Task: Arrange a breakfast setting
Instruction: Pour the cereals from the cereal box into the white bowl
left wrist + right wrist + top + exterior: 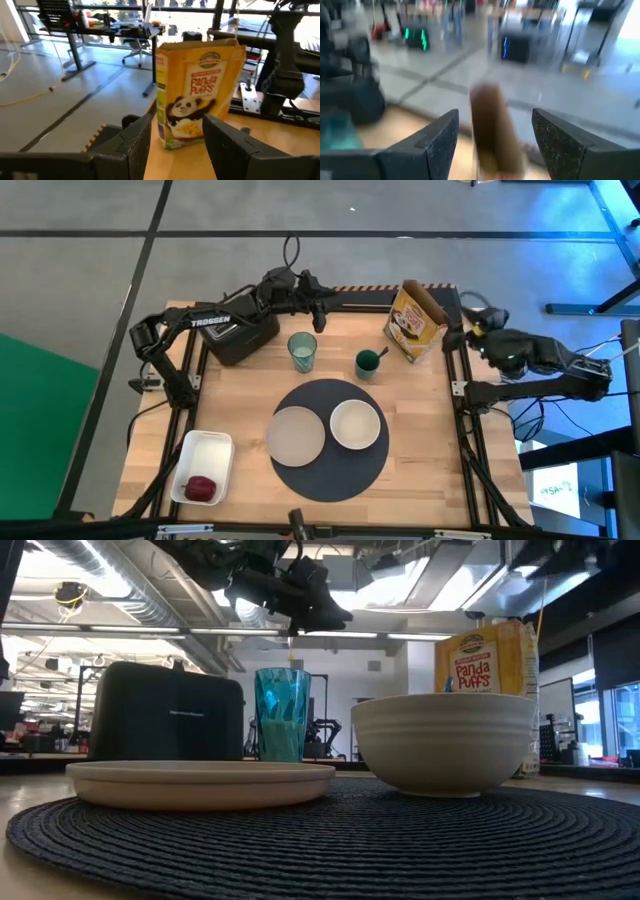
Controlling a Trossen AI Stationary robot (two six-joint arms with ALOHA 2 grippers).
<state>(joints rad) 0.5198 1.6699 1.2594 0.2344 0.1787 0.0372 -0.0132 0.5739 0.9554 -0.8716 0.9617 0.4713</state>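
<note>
Behind the bowl (pixel 444 743) — cereal box (pixel 490 670), half hidden.

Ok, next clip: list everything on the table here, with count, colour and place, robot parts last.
mat: one, dark grey, round, table centre
plate: one, pale beige, on the mat's left half
bowl: one, white, on the mat's right half
glass: one, clear bluish, behind the mat
cup: one, dark green, right of the glass
cereal box: one, yellow, back right, open top
toaster: one, black, back left
tray: one, white, front left corner
fruit: one, red, on the tray
left gripper: open, raised behind the glass
right gripper: open, beside the cereal box
</note>
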